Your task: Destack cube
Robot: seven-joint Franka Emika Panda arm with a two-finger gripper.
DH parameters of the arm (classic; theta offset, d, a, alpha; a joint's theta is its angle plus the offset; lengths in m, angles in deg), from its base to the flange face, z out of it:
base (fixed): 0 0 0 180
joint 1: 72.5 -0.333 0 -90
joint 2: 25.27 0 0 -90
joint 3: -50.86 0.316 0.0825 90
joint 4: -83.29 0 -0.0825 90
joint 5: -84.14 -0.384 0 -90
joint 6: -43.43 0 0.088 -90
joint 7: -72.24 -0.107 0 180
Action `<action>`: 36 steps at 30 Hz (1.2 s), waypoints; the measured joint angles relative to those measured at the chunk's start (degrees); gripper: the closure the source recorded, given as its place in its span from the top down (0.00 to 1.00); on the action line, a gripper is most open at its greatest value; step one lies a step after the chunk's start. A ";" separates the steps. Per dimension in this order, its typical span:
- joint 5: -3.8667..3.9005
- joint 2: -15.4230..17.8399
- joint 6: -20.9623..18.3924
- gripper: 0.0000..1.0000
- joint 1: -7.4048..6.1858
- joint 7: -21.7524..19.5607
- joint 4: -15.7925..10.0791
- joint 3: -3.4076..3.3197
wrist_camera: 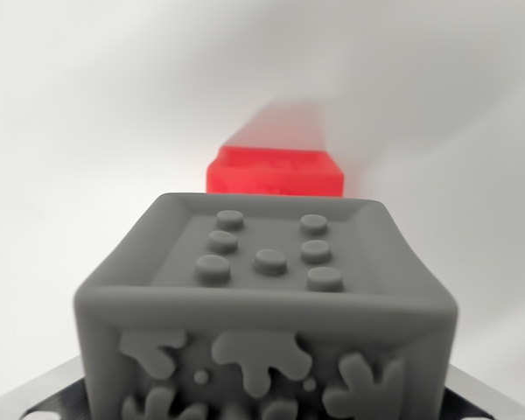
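Plain white table (61, 175); a grey cube (267, 306) blocks the view, red cube (276, 172) behind; tool's state can't be told.

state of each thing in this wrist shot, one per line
grey cube: upright, studded face up, close to the camera, filling the lower frame
red block: behind the grey cube, partly hidden by it, blurred; cannot tell whether the two touch
end effector: only dark edges show at the bottom corners; open or shut cannot be told
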 joint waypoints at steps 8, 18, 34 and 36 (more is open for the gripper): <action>0.00 2.32 -2.30 0.00 0.00 0.00 0.00 0.01; -0.01 5.41 -5.64 0.00 0.00 0.00 0.29 0.02; -0.05 9.66 -10.84 0.00 0.13 0.48 1.50 0.02; -0.06 9.58 -10.83 0.00 0.39 0.97 1.30 -0.05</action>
